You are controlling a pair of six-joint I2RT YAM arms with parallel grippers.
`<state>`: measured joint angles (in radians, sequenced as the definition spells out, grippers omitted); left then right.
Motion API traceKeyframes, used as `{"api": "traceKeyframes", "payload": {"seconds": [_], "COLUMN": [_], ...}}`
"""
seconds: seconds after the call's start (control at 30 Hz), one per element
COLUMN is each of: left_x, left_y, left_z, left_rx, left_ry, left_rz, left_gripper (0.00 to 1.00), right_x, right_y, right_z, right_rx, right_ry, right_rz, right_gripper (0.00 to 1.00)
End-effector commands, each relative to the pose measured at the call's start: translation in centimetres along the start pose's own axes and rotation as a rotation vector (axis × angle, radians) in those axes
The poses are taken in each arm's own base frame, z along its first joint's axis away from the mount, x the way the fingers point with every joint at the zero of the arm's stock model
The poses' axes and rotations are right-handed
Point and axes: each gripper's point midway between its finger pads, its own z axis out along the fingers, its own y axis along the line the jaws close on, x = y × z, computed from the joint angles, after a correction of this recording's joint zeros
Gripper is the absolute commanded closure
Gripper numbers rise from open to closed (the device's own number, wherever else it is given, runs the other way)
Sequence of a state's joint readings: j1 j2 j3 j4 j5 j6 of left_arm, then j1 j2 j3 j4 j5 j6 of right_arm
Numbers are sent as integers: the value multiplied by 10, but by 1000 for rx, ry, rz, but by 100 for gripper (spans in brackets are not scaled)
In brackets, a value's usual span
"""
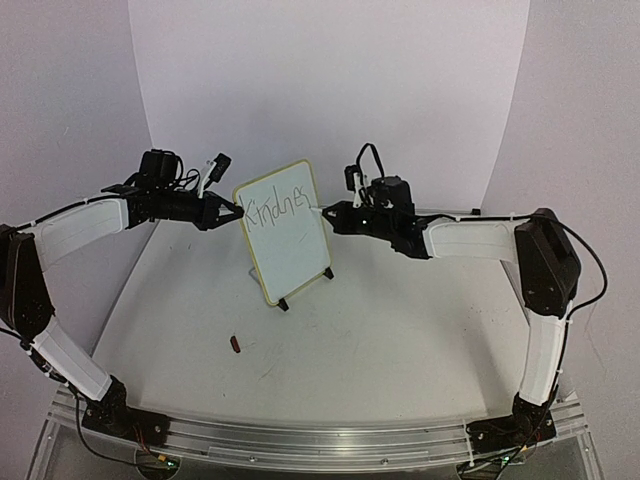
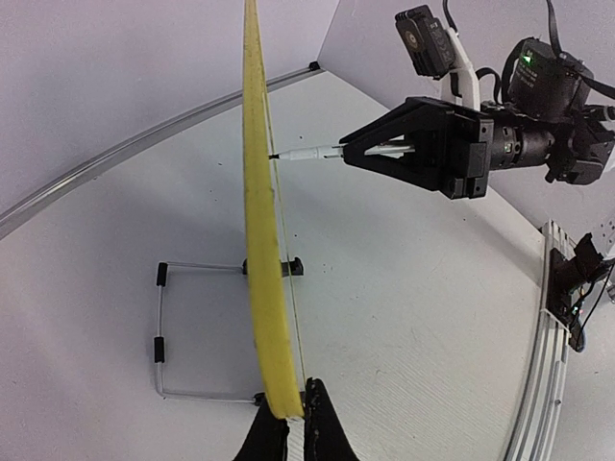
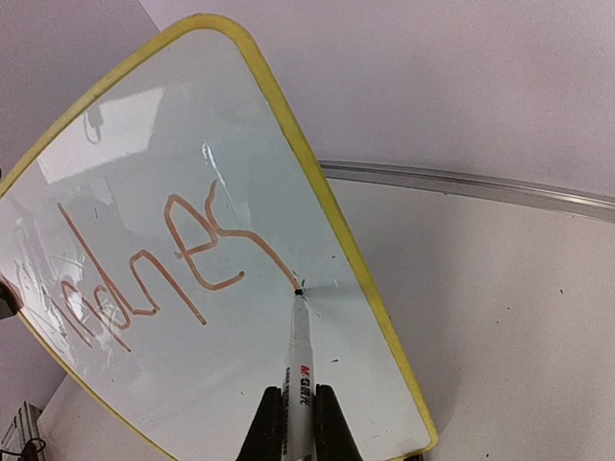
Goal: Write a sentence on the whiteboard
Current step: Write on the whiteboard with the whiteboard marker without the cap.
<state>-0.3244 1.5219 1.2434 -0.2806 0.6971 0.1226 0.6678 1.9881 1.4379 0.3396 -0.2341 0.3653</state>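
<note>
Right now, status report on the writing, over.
Left gripper shut on the whiteboard edge. Right gripper shut on the marker, tip on the board. The sentence reads "Kindnes", unfinished. Small dark red item on the table, clear of the board.

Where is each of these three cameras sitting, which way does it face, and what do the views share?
Top external: above and behind the robot, looking down over the table; both arms show, left gripper on the whiteboard edge, right gripper at its face.
Left wrist: on the left arm, looking along the board's yellow edge; its own fingers pinch it.
Right wrist: on the right arm, facing the writing; its own fingers hold the marker.
Shared: the whiteboard, in all three.
</note>
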Motion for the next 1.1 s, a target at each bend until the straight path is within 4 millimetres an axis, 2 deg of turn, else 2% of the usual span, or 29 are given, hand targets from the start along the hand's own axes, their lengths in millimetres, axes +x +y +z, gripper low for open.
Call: {"api": "traceKeyframes", "payload": {"seconds": [0.0,0.13,0.27,0.4,0.5,0.73,1.07], "left_x": [6,7,7,7,7,7,8], "left_y": [5,5,5,4,4,5,4], "left_z": [7,7,8,7,8,8,9], "left_rx": [-15,-13,-15,-13,-13,-13,-8], "left_ry": [36,37,37,37,38,38,41], "left_rz": [13,12,13,14,13,11,11], "left_gripper": [100,100,100,100,100,100,100], "right_x": [-6,-10,-27,-45,-57,-67,-68], "right_y": [14,28,40,41,36,26,24], "right_z": [-4,-10,-27,-44,-48,-35,-18], "right_rx": [-71,-143,-183,-156,-112,-41,-37], "right_ry": [3,-6,-68,-143,-182,-193,-182], "right_rz": [-35,-45,-31,-30,-38,-50,-59], "right_gripper": [100,100,100,100,100,100,100]}}
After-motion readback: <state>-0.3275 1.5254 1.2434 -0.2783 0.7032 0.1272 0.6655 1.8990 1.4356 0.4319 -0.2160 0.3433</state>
